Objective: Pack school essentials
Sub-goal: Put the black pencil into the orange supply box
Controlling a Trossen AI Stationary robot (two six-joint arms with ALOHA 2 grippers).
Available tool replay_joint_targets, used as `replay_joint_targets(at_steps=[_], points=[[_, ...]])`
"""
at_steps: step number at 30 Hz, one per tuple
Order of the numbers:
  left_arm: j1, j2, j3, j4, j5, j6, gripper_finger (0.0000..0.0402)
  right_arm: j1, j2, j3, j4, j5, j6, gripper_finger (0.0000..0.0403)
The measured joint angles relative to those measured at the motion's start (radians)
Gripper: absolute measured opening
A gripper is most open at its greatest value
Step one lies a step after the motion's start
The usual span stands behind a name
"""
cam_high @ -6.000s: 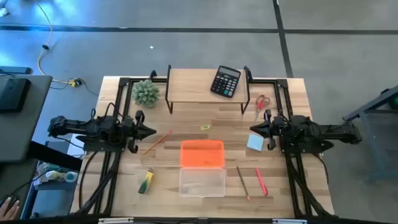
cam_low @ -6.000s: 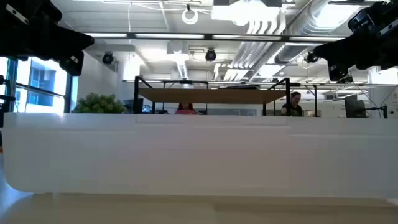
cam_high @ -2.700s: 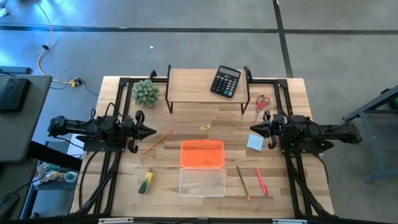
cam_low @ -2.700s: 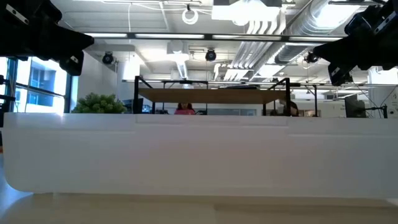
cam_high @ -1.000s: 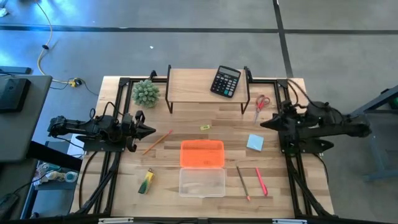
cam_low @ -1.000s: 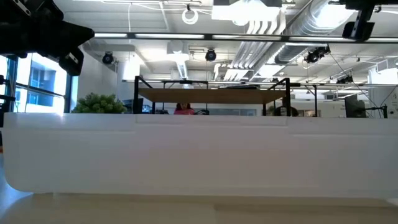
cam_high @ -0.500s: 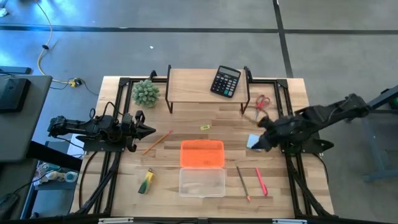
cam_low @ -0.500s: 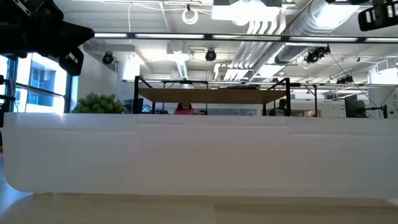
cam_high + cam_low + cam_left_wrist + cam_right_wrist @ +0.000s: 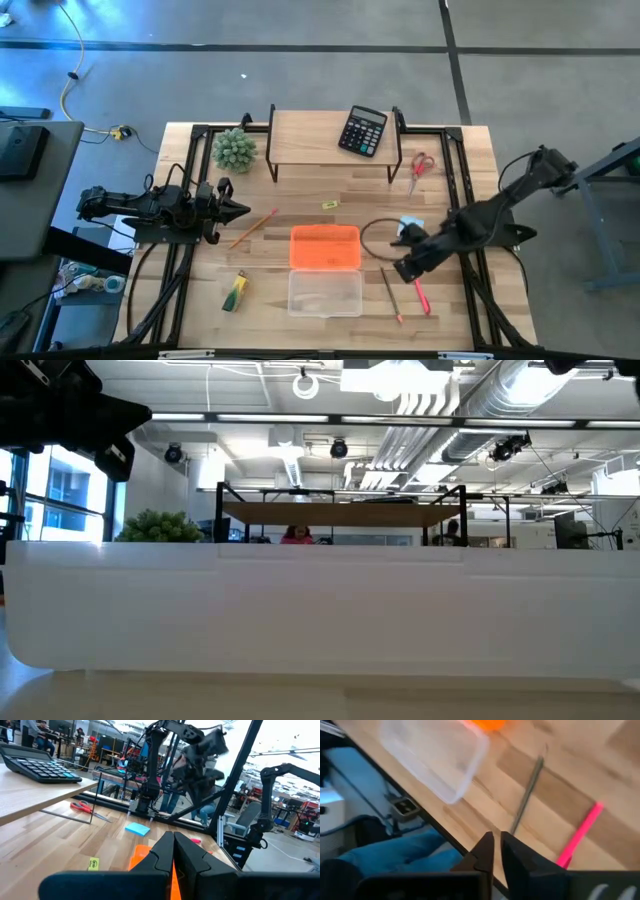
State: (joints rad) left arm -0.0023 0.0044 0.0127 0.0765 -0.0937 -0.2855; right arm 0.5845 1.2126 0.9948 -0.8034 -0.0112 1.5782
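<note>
The school essentials lie flat on the wooden table. A pencil (image 9: 390, 293) and a pink pen (image 9: 418, 292) are at the near right, and a light-blue note pad (image 9: 410, 222) lies beyond them. Red scissors (image 9: 421, 167) are at the far right, a tiny yellow piece (image 9: 330, 205) mid-table, a second pencil (image 9: 253, 228) and a green-yellow marker (image 9: 235, 291) on the left. An orange case half (image 9: 325, 247) and a clear one (image 9: 325, 293) lie in the middle. My right gripper (image 9: 398, 272) slants down over the pencil (image 9: 525, 802) and pen (image 9: 580, 835), its fingers (image 9: 496, 839) barely apart and holding nothing. My left gripper (image 9: 245, 210) waits shut at the left.
A wooden shelf (image 9: 330, 140) at the far edge carries a black calculator (image 9: 362, 131). A spiky green plant (image 9: 233, 149) stands at the far left. In the low view the clear case's white wall (image 9: 320, 610) blocks the table. Dark frame rails (image 9: 190, 180) run along both sides.
My right gripper has swung toward the near edge. It has tipped from level to slanting down and has rolled. It now hangs over the pencil and pink pen. Nothing on the table has moved.
</note>
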Motion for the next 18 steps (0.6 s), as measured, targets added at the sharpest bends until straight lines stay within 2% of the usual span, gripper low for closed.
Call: replay_joint_targets(at_steps=[9,14,18], points=[[0.0,0.0,0.0,0.0,-0.011,-0.022,0.0001,0.095,0.144,0.008,0.044,-0.028,0.182,0.0131],[0.0,0.0,0.0,0.0,-0.057,-0.104,0.0001,0.133,0.222,0.008,0.108,-0.069,0.316,0.0148],[0.0,0.0,0.0,0.0,-0.071,-0.093,0.0001,0.159,0.283,0.008,0.196,-0.091,0.395,0.0149]])
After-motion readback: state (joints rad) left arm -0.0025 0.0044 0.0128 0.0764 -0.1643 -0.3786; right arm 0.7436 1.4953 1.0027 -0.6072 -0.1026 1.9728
